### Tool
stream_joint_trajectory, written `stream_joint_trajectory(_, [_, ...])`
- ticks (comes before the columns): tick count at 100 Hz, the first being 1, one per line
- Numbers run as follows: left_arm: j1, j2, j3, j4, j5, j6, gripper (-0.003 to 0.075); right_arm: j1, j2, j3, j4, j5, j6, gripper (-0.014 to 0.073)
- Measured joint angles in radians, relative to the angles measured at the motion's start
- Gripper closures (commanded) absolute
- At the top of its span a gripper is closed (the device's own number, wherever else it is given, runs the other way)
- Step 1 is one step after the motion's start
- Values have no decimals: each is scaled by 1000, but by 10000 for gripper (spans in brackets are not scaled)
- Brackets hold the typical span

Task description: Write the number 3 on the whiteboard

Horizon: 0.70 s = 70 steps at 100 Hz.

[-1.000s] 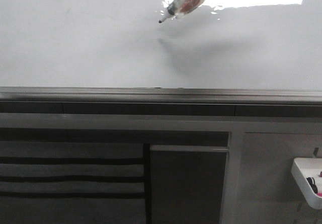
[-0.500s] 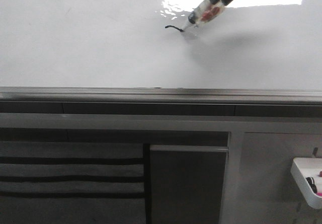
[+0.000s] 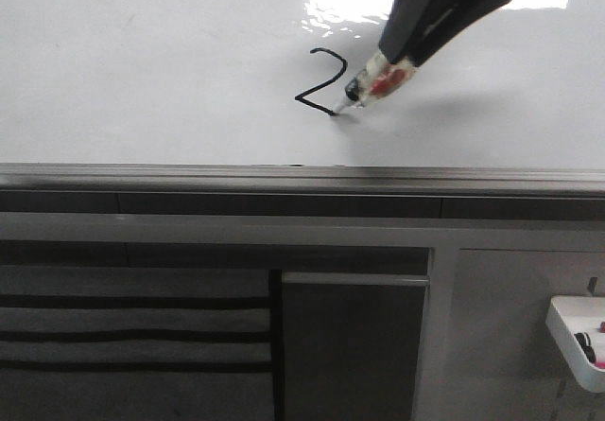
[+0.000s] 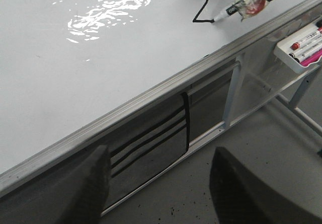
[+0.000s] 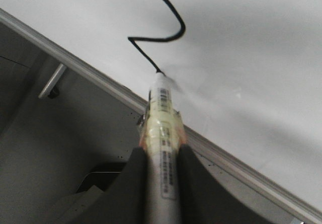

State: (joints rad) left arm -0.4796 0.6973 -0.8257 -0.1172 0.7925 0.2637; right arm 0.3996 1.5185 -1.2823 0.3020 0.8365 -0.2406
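So the number 2 (image 3: 321, 82) is getting drawn mid-board on the whiteboard (image 3: 142, 71), top curve and the diagonal done. At its lower right, the right gripper (image 3: 402, 47) is pinching the marker (image 3: 371, 84), tip touching the board. Next it's probably needing to finish the bottom stroke. Half a second ago there was only a short dash. Left gripper's (image 4: 156, 183) fingers are spread wide, holding nothing.

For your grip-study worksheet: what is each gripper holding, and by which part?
The right gripper holds a marker by its barrel, tip on the whiteboard. The left gripper is open, holding nothing.
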Motion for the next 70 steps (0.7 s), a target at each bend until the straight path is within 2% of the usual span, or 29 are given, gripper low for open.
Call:
stream_joint_trajectory(21, [0, 0, 0, 0, 0, 0, 318, 96, 29, 14, -10, -109, 2, 600])
stream_joint_trajectory(34, [0, 0, 0, 0, 0, 0, 318, 138, 13, -24, -14, -105, -19, 600])
stream_joint_trajectory(56, [0, 0, 0, 0, -7, 0, 318, 257, -251, 111, -16, -93, -189, 600])
stream_joint_trajectory(70, [0, 0, 0, 0, -25, 0, 319, 278, -389, 203, -16, -91, -236, 600])
